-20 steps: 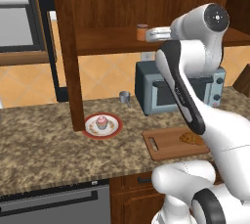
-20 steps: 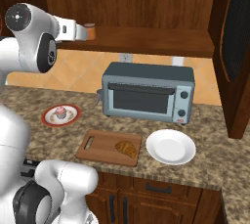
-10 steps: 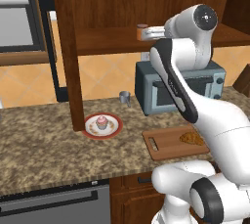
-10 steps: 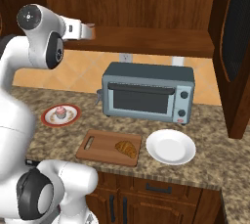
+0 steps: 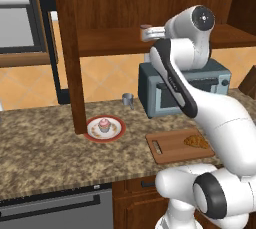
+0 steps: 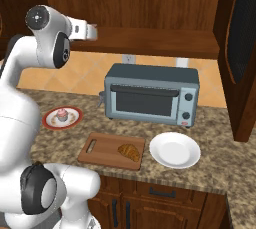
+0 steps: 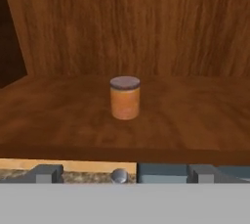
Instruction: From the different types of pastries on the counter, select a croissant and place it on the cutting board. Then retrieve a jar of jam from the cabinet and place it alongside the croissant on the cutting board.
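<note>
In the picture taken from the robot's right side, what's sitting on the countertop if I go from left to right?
Cupcake on its red-rimmed plate → cutting board → croissant, lying on the board's right part → empty white plate. The toaster oven stands behind, spanning the board and white plate.

- The cabinet (image 7: 127,32) is dark-brown wood with a streaked grain; its shelf (image 7: 63,120) has a soft, dull sheen.
- The jar of jam (image 7: 125,98) looks smooth and orange, under a darker matt lid.
- The table (image 5: 45,153) is speckled brown-and-tan granite, mottled all over.
- The cutting board (image 6: 107,154) is flat reddish-brown wood, matt.
- The croissant (image 6: 129,151) looks lumpy and golden-brown.
- The toaster oven (image 6: 150,94) is grey-blue metal with a dark glass door.
- The white plate (image 6: 175,150) is smooth and glossy.
- The cup (image 5: 128,99) is grey metal.
</note>
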### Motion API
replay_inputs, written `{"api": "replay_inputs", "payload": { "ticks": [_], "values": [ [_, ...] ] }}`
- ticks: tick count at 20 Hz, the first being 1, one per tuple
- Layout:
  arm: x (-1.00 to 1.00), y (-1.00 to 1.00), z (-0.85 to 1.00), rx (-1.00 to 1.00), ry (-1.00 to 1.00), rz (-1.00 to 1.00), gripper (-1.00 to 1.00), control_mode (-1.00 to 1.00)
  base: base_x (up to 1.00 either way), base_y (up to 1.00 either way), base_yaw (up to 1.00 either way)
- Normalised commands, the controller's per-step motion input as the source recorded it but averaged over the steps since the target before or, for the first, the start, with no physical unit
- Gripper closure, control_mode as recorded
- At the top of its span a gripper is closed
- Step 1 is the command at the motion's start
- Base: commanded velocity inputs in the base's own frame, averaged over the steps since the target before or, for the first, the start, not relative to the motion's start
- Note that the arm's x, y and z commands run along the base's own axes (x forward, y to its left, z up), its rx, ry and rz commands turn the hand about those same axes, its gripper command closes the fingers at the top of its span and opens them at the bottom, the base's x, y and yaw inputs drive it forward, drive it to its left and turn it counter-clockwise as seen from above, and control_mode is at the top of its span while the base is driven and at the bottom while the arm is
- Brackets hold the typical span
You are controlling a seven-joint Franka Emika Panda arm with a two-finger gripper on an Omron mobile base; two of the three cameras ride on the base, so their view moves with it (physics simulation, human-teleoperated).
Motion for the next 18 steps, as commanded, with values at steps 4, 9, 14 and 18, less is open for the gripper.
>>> {"api": "replay_inputs", "payload": {
  "ticks": [4, 9, 14, 18],
  "values": [
    [0.26, 0.0, -0.11, 0.0, 0.0, 0.0, -1.0, -1.0, 0.0, 0.0, 0.0],
    [0.16, 0.0, -0.13, 0.01, -0.01, 0.0, -1.0, -1.0, 0.0, 0.0, 0.0],
    [0.28, 0.0, -0.02, 0.0, 0.0, 0.0, -1.0, -1.0, 0.0, 0.0, 0.0],
    [0.4, 0.07, 0.0, 0.0, 0.0, 0.0, -1.0, -1.0, 0.0, 0.0, 0.0]
  ]
}}
